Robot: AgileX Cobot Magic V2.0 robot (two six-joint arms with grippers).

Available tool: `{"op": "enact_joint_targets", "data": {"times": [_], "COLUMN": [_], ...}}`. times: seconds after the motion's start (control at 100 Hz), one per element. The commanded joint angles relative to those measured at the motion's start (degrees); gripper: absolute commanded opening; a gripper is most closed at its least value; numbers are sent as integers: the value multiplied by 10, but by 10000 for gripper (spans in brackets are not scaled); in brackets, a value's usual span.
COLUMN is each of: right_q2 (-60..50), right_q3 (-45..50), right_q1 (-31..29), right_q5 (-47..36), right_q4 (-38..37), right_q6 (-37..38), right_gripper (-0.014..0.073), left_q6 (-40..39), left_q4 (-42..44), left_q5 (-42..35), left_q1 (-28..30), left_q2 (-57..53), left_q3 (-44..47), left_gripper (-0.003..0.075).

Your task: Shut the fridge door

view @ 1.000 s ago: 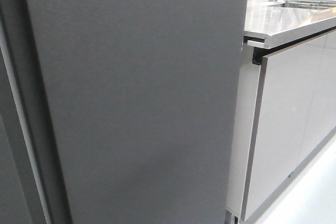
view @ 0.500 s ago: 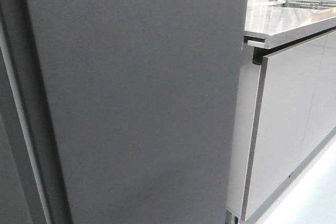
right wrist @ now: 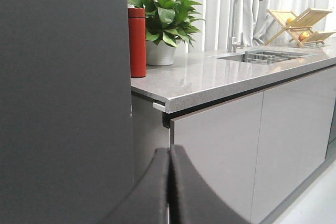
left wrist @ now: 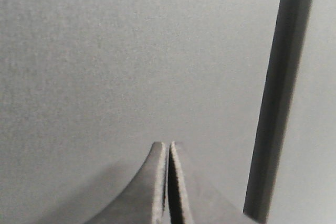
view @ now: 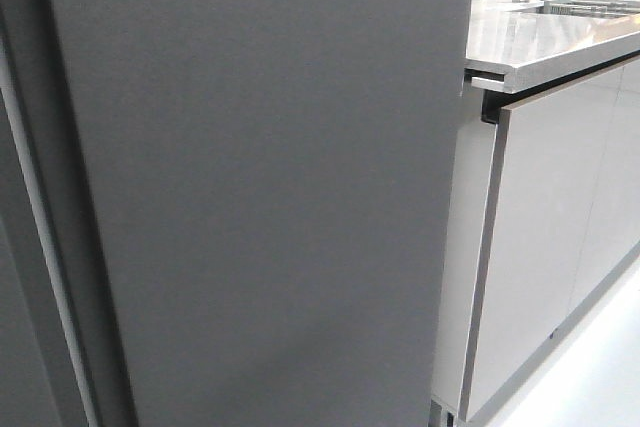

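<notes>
Fridge door (view: 260, 187) stands upright, long axis vertical; left gripper (left wrist: 168, 182) and right gripper (right wrist: 169, 187) closed, empty.

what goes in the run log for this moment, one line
task: close fridge door | fridge door: fills front view | left hand: shut, at grey panel | right hand: shut, empty

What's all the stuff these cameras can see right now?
fridge door: 1, dark grey, fills the front view's left
cabinet doors: light grey, glossy, under the counter
counter: 1, speckled grey, right of the fridge
bottle: 1, red, on the counter
plant: 1, green, pale pot, behind the bottle
tap: 1, silver, at the sink
rack: 1, wooden, far end
left end effector: shut, at a grey panel
right end effector: shut
</notes>
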Motion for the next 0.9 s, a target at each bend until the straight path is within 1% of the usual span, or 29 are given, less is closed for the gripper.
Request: {"op": "enact_joint_targets", "data": {"times": [0.0,0.89], "right_q2": [5,-8], "right_q3": [7,7], "right_q1": [-2,-2], "right_q5": [-42,-43], "right_q4": [-2,-2], "right_q6": [0,0], "right_gripper": [-76,-76], "left_q6": [-2,-2], "left_q4": [-1,-1], "left_q5": [-44,-44], "left_q1": [-5,-5], "left_q2": [11,11], "left_q3": [16,16], "left_gripper": [-21,-21]}}
